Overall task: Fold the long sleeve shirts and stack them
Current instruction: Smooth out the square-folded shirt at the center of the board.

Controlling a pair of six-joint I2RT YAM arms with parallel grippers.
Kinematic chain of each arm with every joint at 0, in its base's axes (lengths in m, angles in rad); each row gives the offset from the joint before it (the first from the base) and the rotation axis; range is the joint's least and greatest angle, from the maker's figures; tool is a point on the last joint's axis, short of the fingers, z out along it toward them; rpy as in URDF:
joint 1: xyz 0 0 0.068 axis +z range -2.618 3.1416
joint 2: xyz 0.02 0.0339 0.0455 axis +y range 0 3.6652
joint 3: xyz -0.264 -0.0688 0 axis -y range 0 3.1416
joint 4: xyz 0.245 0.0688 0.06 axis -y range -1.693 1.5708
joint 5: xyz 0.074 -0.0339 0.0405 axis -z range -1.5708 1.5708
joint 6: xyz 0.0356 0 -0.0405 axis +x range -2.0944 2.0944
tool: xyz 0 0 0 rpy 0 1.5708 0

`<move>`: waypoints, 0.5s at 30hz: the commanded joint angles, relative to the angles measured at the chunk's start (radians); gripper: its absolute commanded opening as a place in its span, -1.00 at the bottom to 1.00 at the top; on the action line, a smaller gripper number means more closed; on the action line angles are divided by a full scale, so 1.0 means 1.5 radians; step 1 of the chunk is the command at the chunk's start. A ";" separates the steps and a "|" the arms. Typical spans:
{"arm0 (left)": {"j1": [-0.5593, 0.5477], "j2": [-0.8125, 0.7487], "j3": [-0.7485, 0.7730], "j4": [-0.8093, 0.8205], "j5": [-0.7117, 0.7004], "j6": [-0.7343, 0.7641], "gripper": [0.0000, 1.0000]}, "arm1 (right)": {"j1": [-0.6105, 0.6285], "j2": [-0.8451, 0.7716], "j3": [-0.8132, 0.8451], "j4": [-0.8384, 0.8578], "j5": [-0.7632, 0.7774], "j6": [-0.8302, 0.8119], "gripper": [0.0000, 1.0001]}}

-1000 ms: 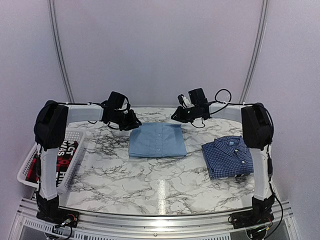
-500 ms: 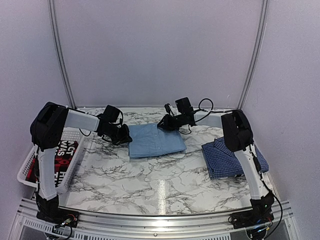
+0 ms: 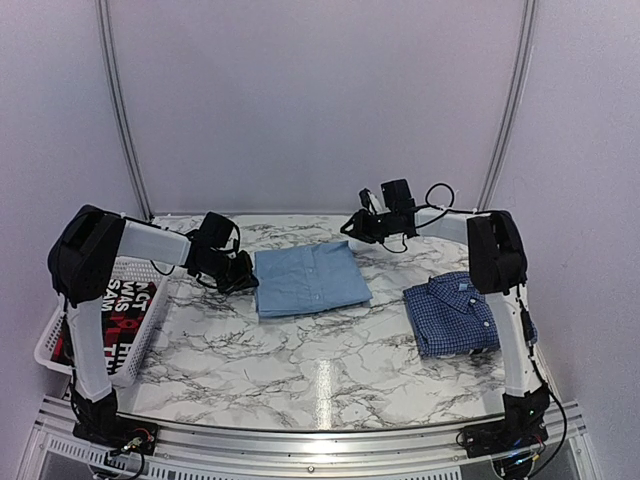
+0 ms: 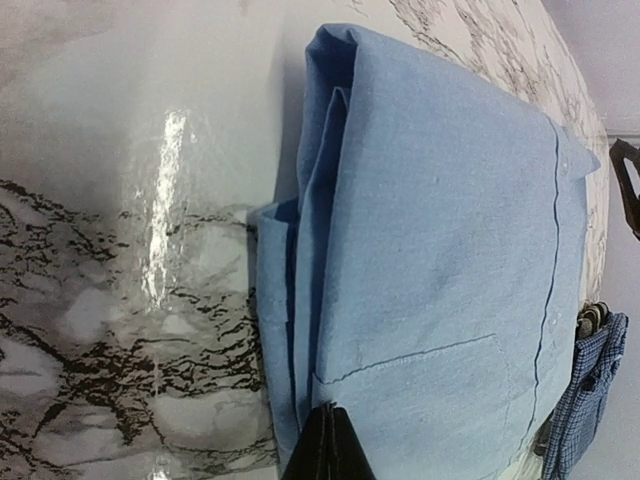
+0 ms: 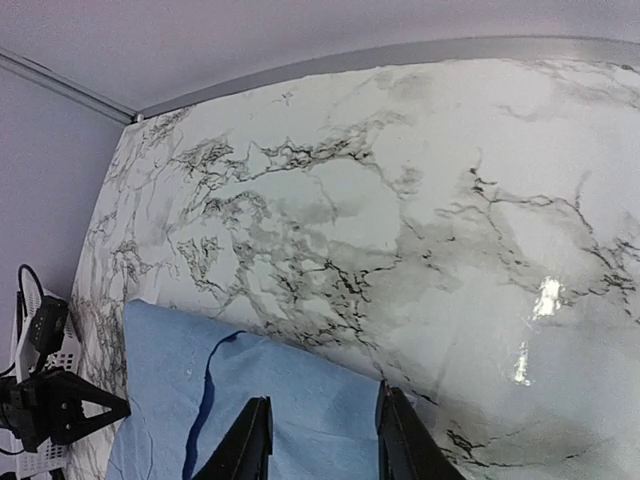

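The light blue shirt (image 3: 310,278) lies folded at the table's middle. It fills the left wrist view (image 4: 440,230), and its far corner shows in the right wrist view (image 5: 160,380). The dark blue check shirt (image 3: 455,313) lies folded at the right, and its edge shows in the left wrist view (image 4: 590,400). My left gripper (image 3: 245,284) is shut, with its tips (image 4: 328,412) at the light blue shirt's layered left edge. I cannot tell whether cloth is pinched. My right gripper (image 3: 348,226) is open and empty, hovering over the shirt's far right corner (image 5: 322,398).
A white basket (image 3: 150,268) stands at the table's left edge and holds the red-and-black garment (image 3: 125,305). The marble table top (image 3: 320,370) ends at a metal rail in front. White walls close the back and sides.
My left gripper has slid left and nearer along the light blue shirt's left edge. My right gripper reached in to the shirt's far edge, then drew back right. The shirt has turned slightly.
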 commanded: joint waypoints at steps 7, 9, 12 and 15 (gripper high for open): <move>0.007 -0.084 -0.070 0.008 -0.012 -0.002 -0.44 | 0.041 -0.140 -0.146 0.004 0.099 -0.053 -0.34; 0.007 -0.087 -0.078 0.017 -0.003 -0.009 -0.21 | 0.052 -0.170 -0.182 0.000 0.151 -0.060 -0.30; 0.007 -0.086 -0.084 0.029 0.009 -0.017 0.09 | 0.068 -0.196 -0.220 -0.024 0.198 -0.073 -0.28; 0.007 -0.078 -0.079 0.029 0.018 -0.014 0.26 | 0.085 -0.222 -0.268 -0.027 0.228 -0.075 -0.25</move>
